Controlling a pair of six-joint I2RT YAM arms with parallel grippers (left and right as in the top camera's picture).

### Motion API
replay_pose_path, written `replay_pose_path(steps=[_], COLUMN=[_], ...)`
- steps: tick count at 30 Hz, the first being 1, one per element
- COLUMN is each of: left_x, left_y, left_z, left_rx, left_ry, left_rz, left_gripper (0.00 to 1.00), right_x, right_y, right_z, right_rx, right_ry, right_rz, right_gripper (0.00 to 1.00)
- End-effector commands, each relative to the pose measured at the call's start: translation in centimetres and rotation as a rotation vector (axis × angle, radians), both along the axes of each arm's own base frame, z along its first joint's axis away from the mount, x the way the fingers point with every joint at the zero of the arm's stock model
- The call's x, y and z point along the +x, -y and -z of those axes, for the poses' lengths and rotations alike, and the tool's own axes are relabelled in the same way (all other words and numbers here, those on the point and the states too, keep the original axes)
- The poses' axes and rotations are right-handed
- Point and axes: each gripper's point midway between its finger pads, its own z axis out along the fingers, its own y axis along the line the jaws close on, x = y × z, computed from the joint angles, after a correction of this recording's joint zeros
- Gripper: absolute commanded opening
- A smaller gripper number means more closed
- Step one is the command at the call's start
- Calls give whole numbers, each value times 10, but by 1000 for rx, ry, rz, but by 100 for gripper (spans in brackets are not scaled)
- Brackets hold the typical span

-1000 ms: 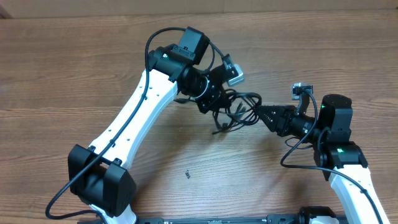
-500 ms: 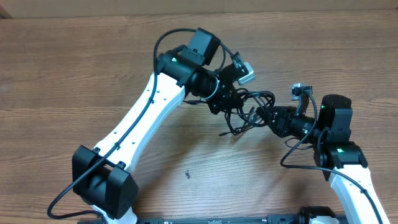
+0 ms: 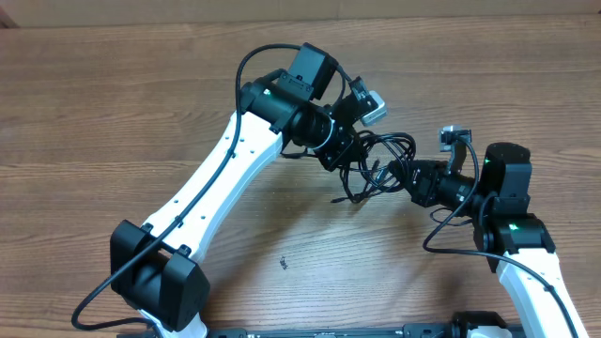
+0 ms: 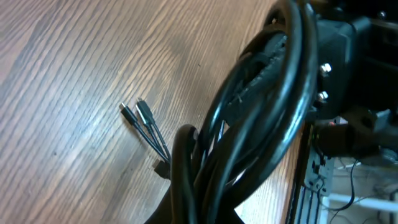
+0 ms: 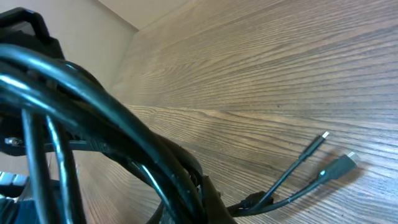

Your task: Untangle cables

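The cables (image 3: pixel 383 158) are a looped black bundle hanging well above the wooden table, between my two grippers. My left gripper (image 3: pixel 346 150) is shut on the bundle's left side. In the left wrist view thick black loops (image 4: pixel 261 118) cross the frame and rise from the jaws at the bottom. Thin plug ends (image 4: pixel 138 114) hang over the wood. My right gripper (image 3: pixel 409 175) is shut on the bundle's right side. Its wrist view shows loops (image 5: pixel 93 99) arching over the jaws, and two silver-tipped plug ends (image 5: pixel 339 165) hanging above the table.
A small dark speck (image 3: pixel 282 263) lies on the table toward the front. The table's far edge (image 3: pixel 141 21) meets the wall at the top. A black rail (image 3: pixel 329 331) runs along the front edge between the arm bases.
My right gripper has closed on the cable bundle. My left arm has carried the bundle a little to the right.
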Motion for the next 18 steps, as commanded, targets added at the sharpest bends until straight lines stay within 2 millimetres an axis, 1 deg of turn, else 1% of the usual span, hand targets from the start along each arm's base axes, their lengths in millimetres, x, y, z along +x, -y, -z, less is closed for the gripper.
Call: replay_pose_path(steps=[1, 3, 4, 9, 11, 13, 15, 16, 17, 18], left_x=[6, 7, 8, 11, 10, -2, -19, -34, -41, -51], left_y=[-10, -23, -29, -46, -52, -49, -49, -54, -56, -63], left_z=[-13, -9, -7, -3, -3, -6, -7, -5, -3, 0], left_rx=[5, 28, 37, 60, 61, 30, 10, 24, 35, 58], left_ry=[-16, -49, -60, -98, -108, -108, -90, -78, -72, -61], left_rz=[-83, -108, -113, -152, -144, -59, 66, 156, 199, 265], left_gripper=[4, 4, 4, 4, 4, 4, 4, 4, 4, 4], right_x=[6, 8, 8, 8, 9, 9, 10, 11, 12, 15], right_y=[10, 17, 17, 18, 23, 25, 26, 27, 28, 34], right_z=[5, 12, 12, 13, 19, 20, 20, 20, 20, 23], right_rx=[-55, -88, -89, -93, -121, -128, -130, -132, -135, -141], right_ry=[-18, -41, -41, -45, -63, -64, -63, -62, -65, -87], right_rz=[66, 105, 107, 111, 144, 153, 161, 164, 175, 224], right_gripper=[4, 4, 4, 4, 4, 4, 4, 4, 4, 4])
